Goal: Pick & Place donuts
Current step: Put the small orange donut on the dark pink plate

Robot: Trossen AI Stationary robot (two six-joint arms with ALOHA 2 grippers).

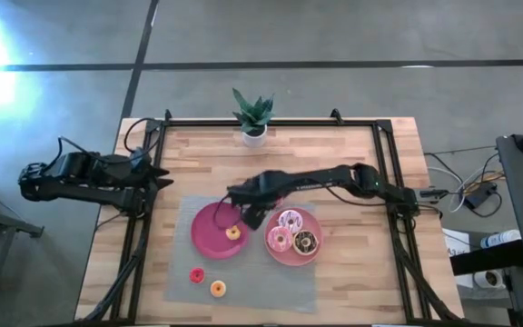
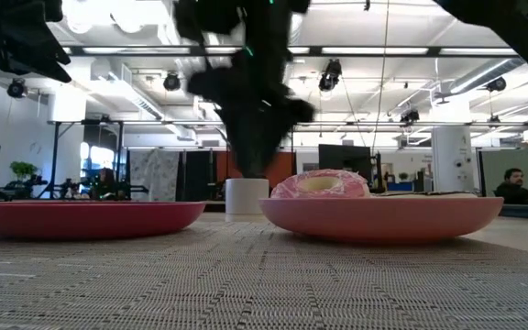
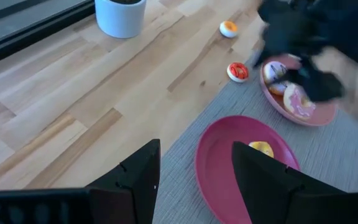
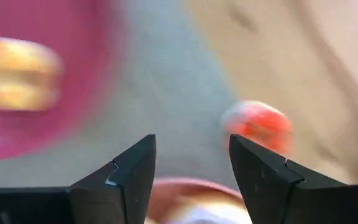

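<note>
A yellow donut (image 1: 232, 232) (image 3: 261, 148) lies on the dark pink plate (image 1: 205, 234). The lighter pink plate (image 1: 316, 254) beside it holds three donuts: pale sprinkled (image 1: 289, 219), pink (image 1: 279, 240) and chocolate brown (image 1: 305, 242). A small red donut (image 1: 196, 274) and an orange one (image 1: 217, 289) lie near the mat's near-left corner. My right gripper (image 1: 246, 216) (image 4: 191, 140) hangs open and empty above the gap between the plates, pointing down, clear of the table in the low view (image 2: 255, 156). My left gripper (image 3: 194, 146) waits open above the table's left frame rail.
A potted plant in a white pot (image 1: 253, 116) (image 2: 247, 197) stands at the far edge's middle. A grey woven mat (image 1: 252, 291) lies under both plates. Black frame rails (image 1: 398, 263) run along the table's sides. A person (image 2: 513, 183) sits in the room behind the table.
</note>
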